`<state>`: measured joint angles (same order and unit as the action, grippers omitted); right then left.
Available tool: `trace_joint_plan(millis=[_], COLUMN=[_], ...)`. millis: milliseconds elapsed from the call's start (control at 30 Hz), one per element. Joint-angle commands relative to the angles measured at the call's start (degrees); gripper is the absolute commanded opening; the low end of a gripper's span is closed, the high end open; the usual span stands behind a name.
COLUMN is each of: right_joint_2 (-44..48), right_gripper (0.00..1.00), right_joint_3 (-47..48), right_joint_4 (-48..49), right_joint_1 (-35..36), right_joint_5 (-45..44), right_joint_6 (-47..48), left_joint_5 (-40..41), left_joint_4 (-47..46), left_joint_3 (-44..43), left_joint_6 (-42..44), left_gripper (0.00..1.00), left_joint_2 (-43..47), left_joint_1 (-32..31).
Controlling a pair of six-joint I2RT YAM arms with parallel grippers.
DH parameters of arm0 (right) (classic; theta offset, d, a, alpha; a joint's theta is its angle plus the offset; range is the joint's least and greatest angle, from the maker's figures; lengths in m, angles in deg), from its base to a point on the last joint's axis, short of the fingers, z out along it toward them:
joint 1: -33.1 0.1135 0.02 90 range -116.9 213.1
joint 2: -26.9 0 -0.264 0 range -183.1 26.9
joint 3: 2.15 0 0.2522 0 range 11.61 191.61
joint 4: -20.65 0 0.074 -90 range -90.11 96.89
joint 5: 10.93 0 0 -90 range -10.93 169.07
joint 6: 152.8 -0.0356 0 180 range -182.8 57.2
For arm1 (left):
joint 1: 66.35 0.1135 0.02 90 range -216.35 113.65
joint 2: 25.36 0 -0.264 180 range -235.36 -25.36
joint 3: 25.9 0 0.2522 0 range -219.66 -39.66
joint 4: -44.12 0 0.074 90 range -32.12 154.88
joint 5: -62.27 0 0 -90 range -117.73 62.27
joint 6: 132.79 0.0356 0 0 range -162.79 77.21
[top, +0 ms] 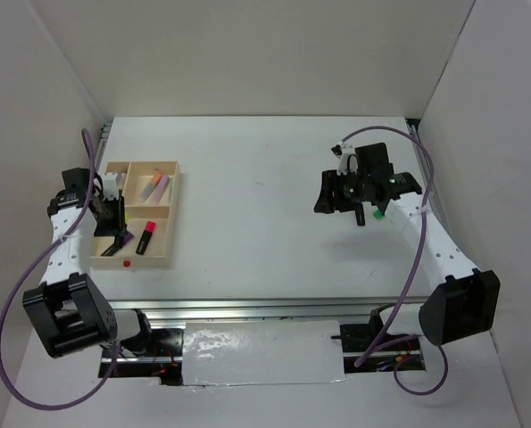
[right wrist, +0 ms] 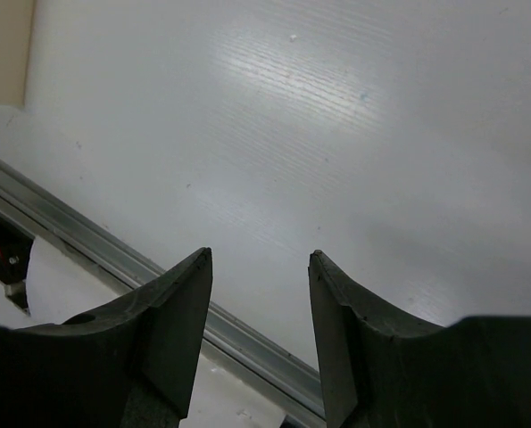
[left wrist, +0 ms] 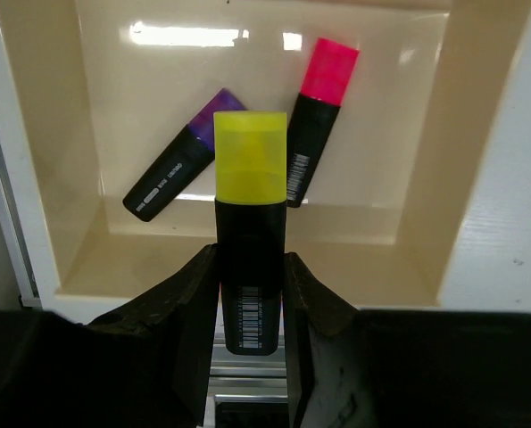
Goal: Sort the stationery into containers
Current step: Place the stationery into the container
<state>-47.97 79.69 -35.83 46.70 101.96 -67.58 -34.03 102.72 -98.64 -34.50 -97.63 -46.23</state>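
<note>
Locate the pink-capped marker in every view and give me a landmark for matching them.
Top external: pink-capped marker lies in the tray's wide near compartment, left of centre.
Left wrist: upper right of centre, behind the yellow-capped marker in the left hand.
Right wrist: not in it.
Shared landmark: the wooden tray.

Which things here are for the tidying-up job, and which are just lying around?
For the job:
- wooden tray with compartments
- yellow-capped highlighter, held in the left gripper
- pink-capped highlighter and purple-capped highlighter, lying in the tray
- two pastel highlighters in another compartment

Not for the job:
- purple cables
- metal rail at the table's near edge
</note>
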Motion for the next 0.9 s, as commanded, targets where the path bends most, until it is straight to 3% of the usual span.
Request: trace_joint_plan(millis=[0, 367, 433, 500, 533, 633, 700, 867], right_joint_2=[2.2, -0.3, -1.3, -3.0, -3.6, -7.1, -10.1, -18.0], right_gripper=[0.54, 0.53, 0.52, 0.51, 0.50, 0.48, 0.48, 0.46], right_joint_3=[-1.1, -1.5, -1.4, -1.5, -1.7, -1.5, -1.3, 0.3], right_joint_4=[-0.9, -1.1, -1.2, -1.1, -0.8, 0.0, 1.0, 2.3], right_joint_1=[-1.5, -4.5, -4.6, -4.7, -4.8, -5.3, -6.0, -9.6], right_joint_5=[-0.6, -3.8, -6.9, -9.6, -11.0, -16.9, -20.2, -22.7], right_joint_6=[0.6, 1.0, 1.0, 1.3, 1.4, 1.5, 1.3, 1.5], left_joint_5=[-2.4, 0.4, -0.7, -1.7, -2.2, -4.0, -5.2, -8.4], left_joint_4=[-3.1, -6.7, -5.9, -5.6, -5.5, -5.2, -5.1, -3.3], left_joint_3=[-0.2, -6.2, -6.9, -6.8, -6.6, -5.7, -5.0, -4.7], left_joint_6=[4.1, 5.4, 5.8, 6.2, 6.6, 7.8, 8.4, 10.4], left_gripper=[0.00, 0.01, 0.17, 0.25, 0.38, 0.56, 0.64, 0.66], left_joint_2=[-3.3, -18.1, -19.1, -18.8, -18.4, -16.1, -13.9, -10.1], left_joint_1=[2.9, 8.2, 9.2, 9.9, 10.1, 10.6, 10.6, 10.6])
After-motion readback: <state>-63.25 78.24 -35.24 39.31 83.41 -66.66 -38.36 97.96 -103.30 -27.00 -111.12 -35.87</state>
